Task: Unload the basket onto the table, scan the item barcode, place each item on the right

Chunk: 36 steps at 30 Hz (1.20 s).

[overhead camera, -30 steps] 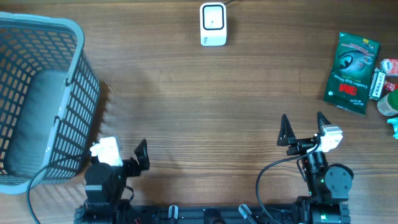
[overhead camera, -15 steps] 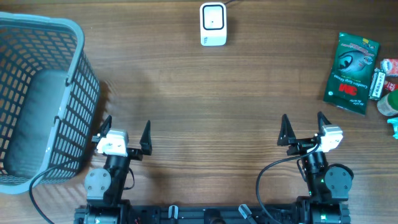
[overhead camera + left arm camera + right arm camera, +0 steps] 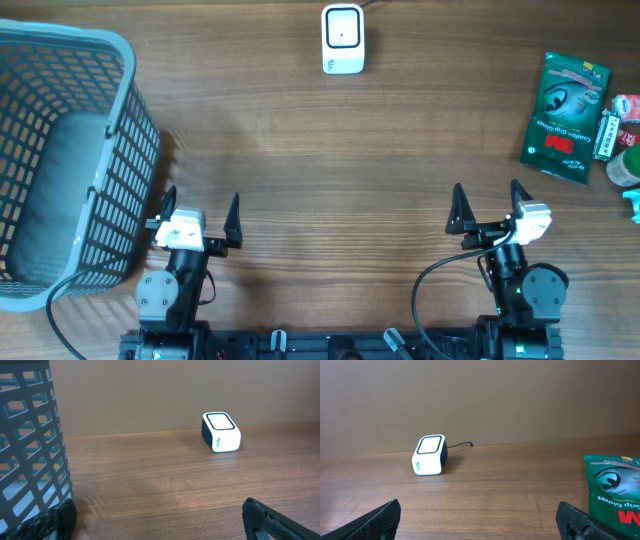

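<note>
Both arms at bottom of frame, jaws wide apart, nothing held: left gripper [image 3: 203,207] lower left near basket [image 3: 128,120], right gripper [image 3: 486,203] lower right. Item: green glove packet [image 3: 565,117] flat at right edge, small items [image 3: 617,125] crowded just beside it. Top centre: scanner [image 3: 342,39]. Risks: thin flat packet slips out of pinch; neighbours get dragged along; barcode ends up turned away from scanner window, so no read.

Wooden table [image 3: 320,150], plain brown wall [image 3: 150,390]

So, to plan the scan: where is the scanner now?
In the overhead view the scanner stands at the far edge of the table, near the middle, between the basket on the left and the green packet on the right.
</note>
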### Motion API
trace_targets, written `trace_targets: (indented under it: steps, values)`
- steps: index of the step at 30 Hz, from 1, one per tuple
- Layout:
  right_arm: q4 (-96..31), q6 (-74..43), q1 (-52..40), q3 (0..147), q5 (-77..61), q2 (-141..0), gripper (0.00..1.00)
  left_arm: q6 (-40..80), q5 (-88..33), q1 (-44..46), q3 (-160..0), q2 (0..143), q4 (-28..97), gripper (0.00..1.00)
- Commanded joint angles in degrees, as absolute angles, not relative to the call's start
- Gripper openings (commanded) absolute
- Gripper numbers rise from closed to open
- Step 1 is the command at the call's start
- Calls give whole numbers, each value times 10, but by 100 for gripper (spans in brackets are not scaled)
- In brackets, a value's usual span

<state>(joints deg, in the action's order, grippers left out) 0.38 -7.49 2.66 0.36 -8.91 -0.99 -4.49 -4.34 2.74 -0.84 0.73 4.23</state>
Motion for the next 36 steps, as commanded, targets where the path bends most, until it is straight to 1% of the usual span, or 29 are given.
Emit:
trace_targets:
  steps: [1, 8, 36]
  values:
    - [6, -79, 25, 3, -83, -4, 100, -51, -36, 30, -3, 2, 43, 100]
    - [6, -79, 25, 3, -83, -4, 100, -52, -36, -22, -3, 2, 42, 100]
    - [6, -79, 25, 3, -83, -4, 100, -52, -36, -23, -3, 3, 42, 100]
